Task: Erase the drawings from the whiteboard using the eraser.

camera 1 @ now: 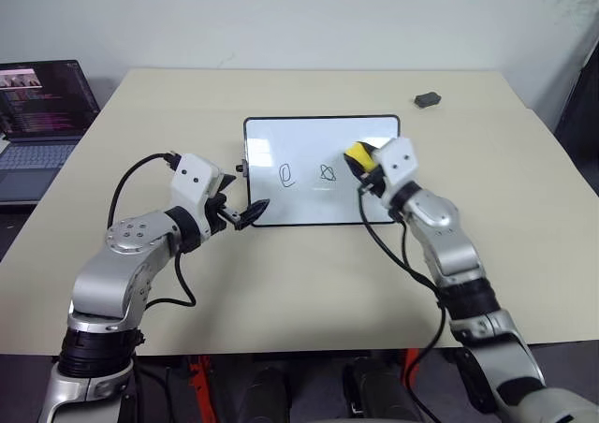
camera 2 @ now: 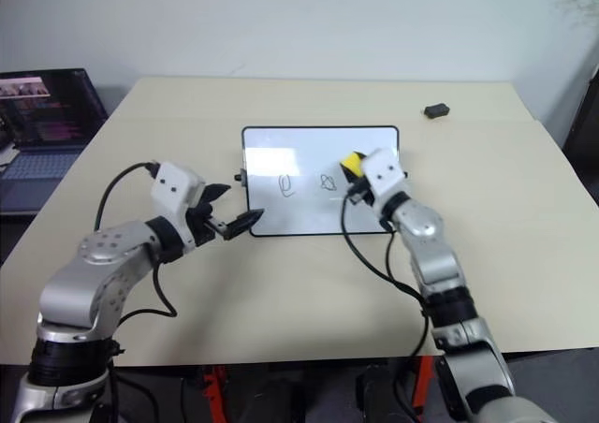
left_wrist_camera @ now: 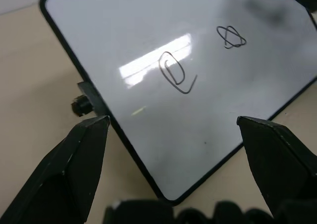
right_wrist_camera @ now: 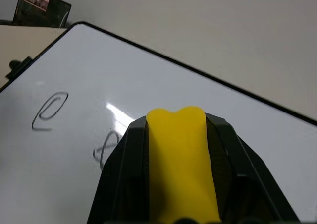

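A: So, where does the eraser (camera 1: 358, 155) sit?

B: Just right of centre in the left eye view, above the right part of the whiteboard (camera 1: 321, 133). The right gripper (camera 1: 364, 166) pinches it; in the right wrist view the yellow block is squeezed between the 2 black fingers (right_wrist_camera: 121, 174) and bulges out past them.

A: Is it touching the board?

B: That cannot be told. It is close over the surface, just beside the right-hand scribble.

A: And the drawings (camera 1: 306, 174)?

B: 2 dark marks show, side by side near the middle of the board: a loop (left_wrist_camera: 174, 74) on the left and a crossed knot shape (left_wrist_camera: 231, 37) to its right. A third is not visible; the left wrist view shows the spot further right blank.

A: What about the other arm?

B: The left gripper (camera 1: 243, 215) is at the lower left corner of the board, left of centre in the frame. Its fingers (left_wrist_camera: 74, 164) stand spread apart, holding nothing. In the left wrist view they straddle the board's near corner, and the small black knob (left_wrist_camera: 80, 106) on the frame's edge sits just beyond 1 finger.

A: Where is the board itself?

B: Flat on the beige table (camera 1: 281, 283), in the middle of the frame. A small dark grey lump (camera 1: 428, 98) lies well apart at the upper right, and a laptop (camera 1: 37, 123) is open at the far left edge.
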{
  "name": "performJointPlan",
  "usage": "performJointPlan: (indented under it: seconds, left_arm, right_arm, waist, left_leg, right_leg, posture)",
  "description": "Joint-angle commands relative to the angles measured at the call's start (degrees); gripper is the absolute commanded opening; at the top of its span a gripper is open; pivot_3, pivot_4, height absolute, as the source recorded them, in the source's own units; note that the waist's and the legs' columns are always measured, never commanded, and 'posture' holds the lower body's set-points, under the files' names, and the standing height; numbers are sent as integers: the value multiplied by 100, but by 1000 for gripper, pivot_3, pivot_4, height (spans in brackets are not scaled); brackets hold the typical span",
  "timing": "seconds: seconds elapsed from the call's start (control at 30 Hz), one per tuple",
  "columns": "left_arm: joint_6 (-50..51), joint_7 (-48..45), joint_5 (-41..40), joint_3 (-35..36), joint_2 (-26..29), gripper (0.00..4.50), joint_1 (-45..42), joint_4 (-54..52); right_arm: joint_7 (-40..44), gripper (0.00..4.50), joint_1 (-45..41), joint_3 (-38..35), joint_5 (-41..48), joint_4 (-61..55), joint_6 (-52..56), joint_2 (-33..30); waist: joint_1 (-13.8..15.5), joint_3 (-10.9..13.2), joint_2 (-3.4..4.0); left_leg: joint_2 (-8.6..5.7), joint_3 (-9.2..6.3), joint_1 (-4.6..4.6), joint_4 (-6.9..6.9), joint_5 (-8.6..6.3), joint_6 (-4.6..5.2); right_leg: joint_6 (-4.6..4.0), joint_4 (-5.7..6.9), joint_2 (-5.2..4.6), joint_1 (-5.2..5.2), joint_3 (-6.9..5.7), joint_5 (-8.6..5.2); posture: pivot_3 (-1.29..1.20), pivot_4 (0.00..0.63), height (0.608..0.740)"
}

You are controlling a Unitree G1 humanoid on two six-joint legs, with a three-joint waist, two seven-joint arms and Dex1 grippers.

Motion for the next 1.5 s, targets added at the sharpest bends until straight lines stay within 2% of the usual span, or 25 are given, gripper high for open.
performJointPlan:
  seconds: [0.03,0.2,0.33,0.5,0.57,0.67,0.87,0.93,1.1,1.23,1.37,1.5]
  left_arm:
    - [-131,-441,-79,-102,250,4500,-96,-167]
    - [-144,-505,-54,-108,248,4500,-242,-122]
    - [-167,-493,-28,-97,218,4500,-257,-169]
    - [-200,-370,-19,-22,164,4500,-256,-166]
    - [-213,-366,-23,-66,152,4500,-255,-160]
    - [-234,-363,-25,-114,131,4500,-297,-125]
    - [-284,-366,4,-142,122,4500,-308,-49]
    - [-249,-356,-11,-161,102,4500,-292,-78]
    - [-179,-350,-45,-205,51,4500,-271,-156]
    - [-156,-332,-46,-206,29,4500,-281,-176]
    - [-120,-293,-63,-186,16,4500,-259,-235]
    - [-96,-257,-75,-166,15,4500,-223,-275]
  right_arm:
    - [-98,1192,-603,128,-209,935,-563,151]
    - [-112,1192,-1057,270,-450,2424,-1144,216]
    - [95,1192,-817,493,-629,2937,-1047,165]
    - [463,1191,-176,899,-933,2766,-1072,-133]
    - [439,1191,-139,1014,-1089,2737,-1237,-241]
    - [342,1190,-226,1017,-1146,2759,-1334,-315]
    - [-130,1178,-752,452,-816,2733,-1248,-329]
    - [-243,1176,-913,302,-716,2765,-1173,-323]
    - [-341,1176,-1050,155,-651,2776,-1113,-248]
    - [-179,1176,-957,292,-693,2668,-815,-203]
    - [391,1175,-440,661,-892,2566,-356,-421]
    - [851,1175,109,1099,-1170,1982,-239,-751]
  waist:
    - [-2,0,1]
    - [50,1,0]
    - [36,-1,-2]
    - [18,-16,-8]
    - [9,-14,-7]
    - [3,-14,-7]
    - [3,-10,-6]
    - [11,-10,-6]
    - [17,-9,-6]
    - [9,-8,-5]
    - [10,-11,-9]
    - [14,-22,-21]
  left_leg:
    - [0,-1,0,-1,0,0]
    - [-8,-1,-9,-1,0,0]
    - [-8,5,1,1,0,0]
    - [-5,-2,41,1,0,2]
    - [-3,0,107,1,1,3]
    - [-5,4,157,2,8,12]
    - [-8,3,158,2,16,22]
    - [-9,0,144,2,16,22]
    - [-11,-2,103,-6,14,20]
    - [-10,-2,101,-15,13,20]
    - [-10,-2,108,-15,13,20]
    - [-10,-3,114,-14,13,20]
  right_leg:
    - [-1,-1,0,0,-1,0]
    - [-1,-10,-9,0,-4,0]
    - [-1,-7,-13,6,3,0]
    - [0,2,-9,41,-2,-1]
    - [23,-7,-7,110,0,-19]
    - [-15,-8,-7,154,9,-43]
    - [-14,-3,-7,157,10,-40]
    - [22,-4,-8,145,7,-19]
    - [23,-13,-11,112,5,-18]
    - [22,-23,-12,110,5,-18]
    - [23,-22,-12,115,4,-18]
    - [24,-24,-12,123,3,-19]
  posture:
    - [0,150,740]
    - [0,150,740]
    - [0,150,740]
    - [0,150,740]
    - [0,150,740]
    - [0,150,740]
    - [0,150,740]
    - [0,150,740]
    - [0,150,740]
    - [0,150,740]
    - [0,150,740]
    - [0,150,740]
